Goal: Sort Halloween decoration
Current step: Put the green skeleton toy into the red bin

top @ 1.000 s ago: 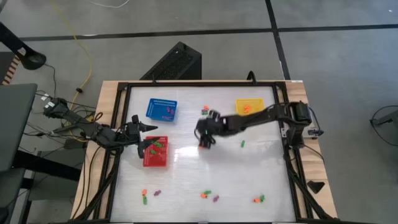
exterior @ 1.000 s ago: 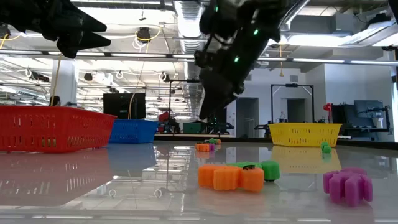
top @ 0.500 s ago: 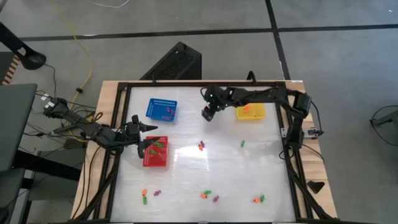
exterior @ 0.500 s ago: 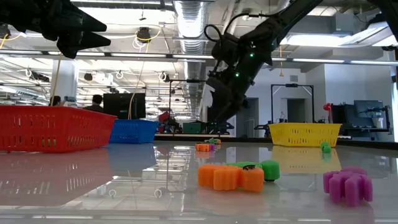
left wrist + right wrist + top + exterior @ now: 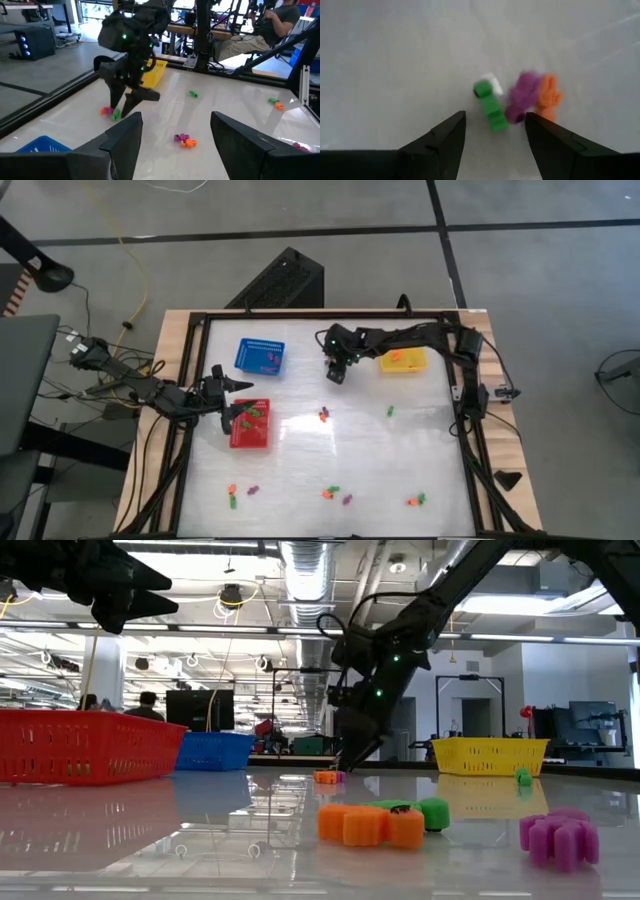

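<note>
My right gripper (image 5: 495, 117) is open, pointing down over a small cluster of a green trinket (image 5: 489, 105), a purple one (image 5: 521, 95) and an orange one (image 5: 549, 97) lying on the table. The green and purple ones lie in line with the gap between its fingers. In the high view it (image 5: 337, 370) is at the far middle of the table, between the blue and yellow baskets, and low over the table in the low view (image 5: 350, 755). My left gripper (image 5: 238, 402) is open and empty above the red basket (image 5: 249, 428).
The blue basket (image 5: 260, 357) stands at the far left and the yellow basket (image 5: 402, 358) at the far right, each with trinkets in it. Loose trinkets lie at the table's middle (image 5: 323, 416), to its right (image 5: 390, 411) and along the near edge (image 5: 331, 492).
My right gripper has gone from the table's middle, over the orange and purple trinkets there, toward the far edge, and has come down over the cluster between the blue and yellow baskets. The trinkets at the middle stay on the table.
</note>
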Robot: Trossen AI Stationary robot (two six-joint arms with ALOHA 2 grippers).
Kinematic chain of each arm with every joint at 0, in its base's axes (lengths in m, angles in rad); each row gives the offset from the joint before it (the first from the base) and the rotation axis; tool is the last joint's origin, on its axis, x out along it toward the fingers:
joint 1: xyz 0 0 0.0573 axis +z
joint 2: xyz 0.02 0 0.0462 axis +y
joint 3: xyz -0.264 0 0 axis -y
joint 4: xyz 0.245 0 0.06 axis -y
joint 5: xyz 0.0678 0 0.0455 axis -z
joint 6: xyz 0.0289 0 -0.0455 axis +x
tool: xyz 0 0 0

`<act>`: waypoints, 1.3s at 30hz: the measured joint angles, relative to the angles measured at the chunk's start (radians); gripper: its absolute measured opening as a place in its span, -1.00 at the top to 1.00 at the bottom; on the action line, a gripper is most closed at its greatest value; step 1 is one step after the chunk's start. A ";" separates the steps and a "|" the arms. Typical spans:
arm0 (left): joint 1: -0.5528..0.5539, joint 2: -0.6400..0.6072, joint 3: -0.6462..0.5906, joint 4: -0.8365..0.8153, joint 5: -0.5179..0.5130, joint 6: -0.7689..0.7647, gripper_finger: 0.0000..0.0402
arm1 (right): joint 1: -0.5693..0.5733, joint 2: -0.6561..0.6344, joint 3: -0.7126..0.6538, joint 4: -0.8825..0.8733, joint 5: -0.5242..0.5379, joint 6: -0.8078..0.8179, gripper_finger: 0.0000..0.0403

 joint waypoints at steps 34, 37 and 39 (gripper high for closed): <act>0.000 0.000 0.000 -0.011 0.000 0.008 -0.13 | 0.250 -0.344 -0.004 -0.142 -0.014 0.034 0.90; 0.000 0.000 0.000 -0.011 0.000 0.007 -0.13 | 0.313 -0.338 -0.003 -0.126 -0.014 0.039 0.90; 0.000 0.000 0.000 -0.011 0.000 0.007 -0.13 | 0.350 -0.331 -0.003 -0.091 -0.013 0.057 0.90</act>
